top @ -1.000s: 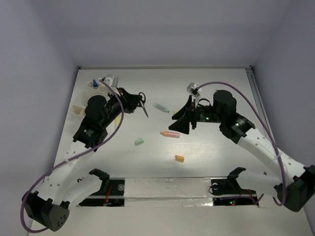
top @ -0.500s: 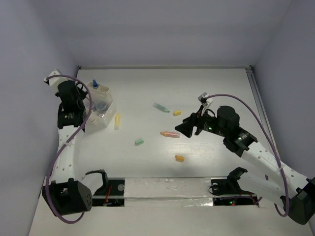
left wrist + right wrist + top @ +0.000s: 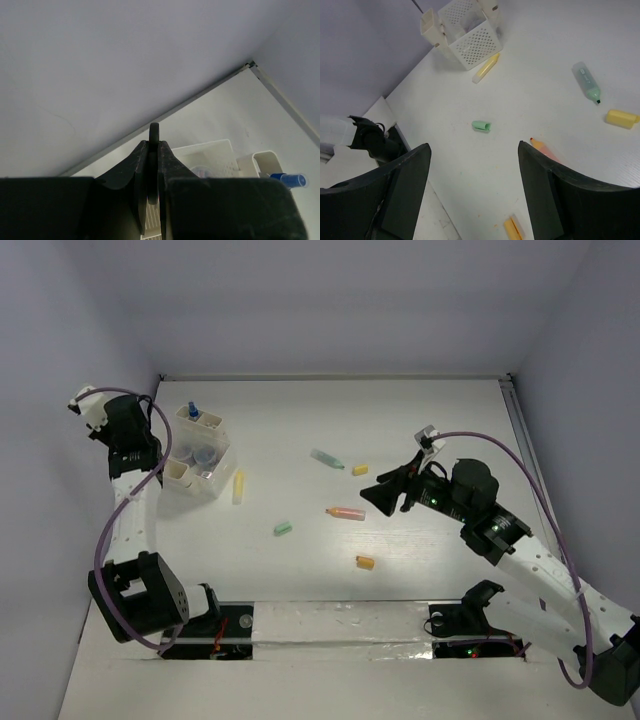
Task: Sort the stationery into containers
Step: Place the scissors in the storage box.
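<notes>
My left gripper is raised at the far left beside the off-white container. In the left wrist view it is shut on a thin black piece, apparently the scissors' handle. The container holds small clear jars and a blue-capped pen. My right gripper is open and empty above the table, close to the orange-pink marker. On the table lie a yellow marker, a green marker, a yellow marker cap and an orange marker cap.
Walls close in the table on the left, back and right. A taped strip runs along the near edge between the arm bases. The container stands in the far left corner.
My left arm has swung from the middle of the table to the far left, uncovering the container; the scissors are gone from the table. My right gripper has drawn back to the right.
</notes>
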{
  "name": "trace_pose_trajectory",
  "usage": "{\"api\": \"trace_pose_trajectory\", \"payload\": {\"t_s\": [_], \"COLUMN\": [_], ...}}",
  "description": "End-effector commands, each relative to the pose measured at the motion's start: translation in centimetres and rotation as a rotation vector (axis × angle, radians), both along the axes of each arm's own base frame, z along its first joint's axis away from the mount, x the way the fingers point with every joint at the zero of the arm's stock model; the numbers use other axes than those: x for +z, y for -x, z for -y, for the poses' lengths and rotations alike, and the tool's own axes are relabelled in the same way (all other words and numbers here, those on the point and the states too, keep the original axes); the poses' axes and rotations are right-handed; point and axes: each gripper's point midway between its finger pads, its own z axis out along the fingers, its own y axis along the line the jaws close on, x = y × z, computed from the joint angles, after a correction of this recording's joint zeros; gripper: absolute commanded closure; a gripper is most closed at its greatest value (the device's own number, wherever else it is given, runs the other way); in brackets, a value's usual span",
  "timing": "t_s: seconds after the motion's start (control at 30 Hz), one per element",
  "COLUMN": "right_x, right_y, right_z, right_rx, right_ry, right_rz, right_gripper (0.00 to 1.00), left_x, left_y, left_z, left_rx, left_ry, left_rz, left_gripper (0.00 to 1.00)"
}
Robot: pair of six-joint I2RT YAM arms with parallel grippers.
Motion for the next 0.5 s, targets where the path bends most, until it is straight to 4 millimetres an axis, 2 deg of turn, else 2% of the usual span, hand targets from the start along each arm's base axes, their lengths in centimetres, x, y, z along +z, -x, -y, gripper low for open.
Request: {"api": "trace_pose_trajectory", "payload": {"t_s": [0.0, 0.17, 0.33, 0.47], "right_x": [1.2, 1.3, 1.0, 0.8], "right_y": [-0.4, -0.4, -0.6, -0.7], "right_z": [0.1, 0.1, 0.1, 0.0], "right_rx": [-0.019, -0.019, -0.021, -0.021], "right_ry": [-0.030, -0.032, -0.028, -0.022], "right_rz": [0.036, 0.042, 0.038, 0.036], "right_gripper": [0.24, 0.24, 0.25, 0.25], "left_x": [2.0, 1.4, -0.8, -1.4], "left_y": [0.3, -0.7, -1.6, -2.3], "left_z": [-1.1, -1.0, -1.3, -0.8], "left_rx": [0.040, 0.012, 0.006, -0.031], "left_ry": [-0.088, -0.096, -0.100, -0.079], "left_rz": [0.052, 0.077, 0.033, 0.053], "left_gripper": [1.00, 1.00, 1.00, 1.00]}}
